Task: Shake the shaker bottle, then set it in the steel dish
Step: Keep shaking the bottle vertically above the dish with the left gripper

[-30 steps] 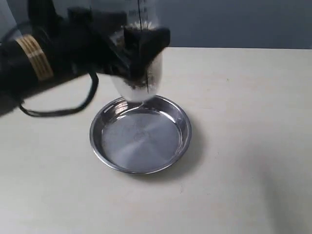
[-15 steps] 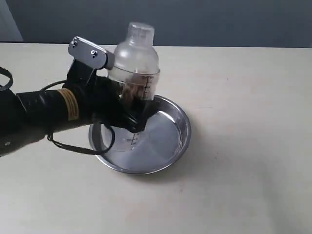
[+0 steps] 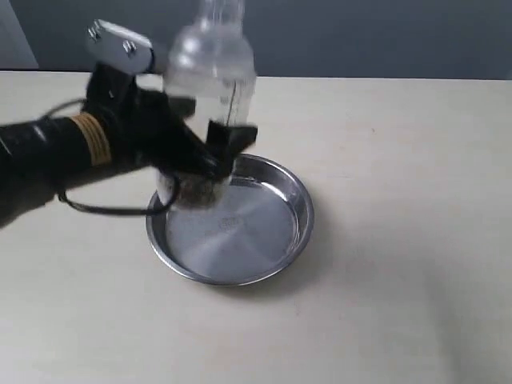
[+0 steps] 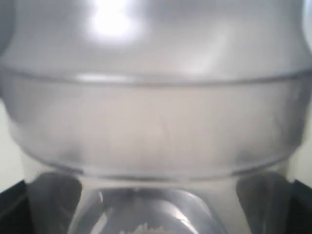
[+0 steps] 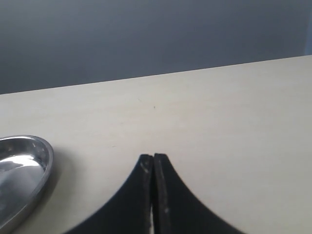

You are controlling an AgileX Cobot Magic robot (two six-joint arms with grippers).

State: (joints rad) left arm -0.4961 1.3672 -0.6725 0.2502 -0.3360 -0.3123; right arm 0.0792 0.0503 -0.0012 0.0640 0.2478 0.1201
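The left pincer (image 3: 205, 157) and shaker bottle (image 3: 210, 76) cover part of the steel dish (image 3: 302, 218).

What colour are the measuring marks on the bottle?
Black, on the clear bottle; the exterior view shows them best.

Left hand (image 3: 204, 156) gripping, right hand (image 5: 153, 160) closed

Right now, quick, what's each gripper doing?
Left gripper: closed on the shaker bottle, holding it upright.
Right gripper: closed, fingers together, holding nothing.
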